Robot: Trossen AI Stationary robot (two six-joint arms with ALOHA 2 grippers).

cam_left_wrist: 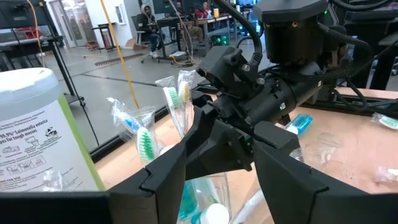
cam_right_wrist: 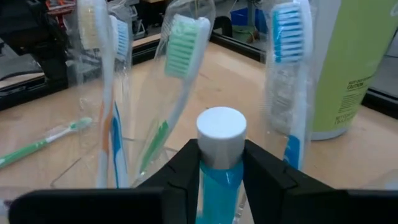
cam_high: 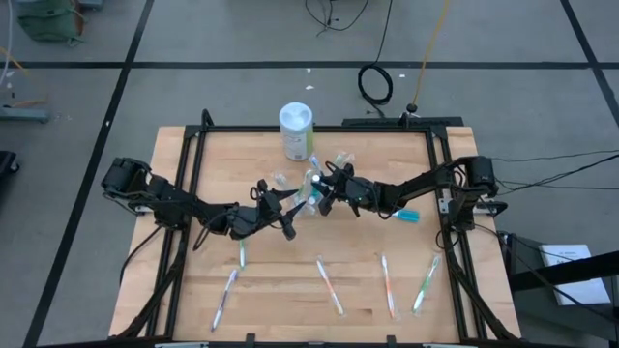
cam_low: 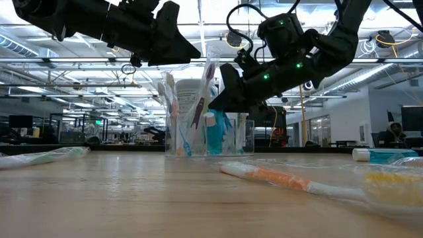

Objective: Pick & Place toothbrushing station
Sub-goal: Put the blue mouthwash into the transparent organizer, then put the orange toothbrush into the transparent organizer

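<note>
Above the small clear plastic cup (cam_low: 208,135) of wrapped toothbrushes, the right tool (cam_right_wrist: 221,165) grasps a teal, white-capped toothpaste tube (cam_right_wrist: 220,149) while the left tool (cam_high: 286,208) hovers released nearby.

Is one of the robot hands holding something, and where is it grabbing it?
Yes. The right gripper pinches a teal toothpaste tube just under its white cap, over the cup. The left gripper is open and holds nothing.

Overhead straight-down, table-level sideways, two close wrist views (all sharing the cup (cam_low: 208,135) of brushes).
</note>
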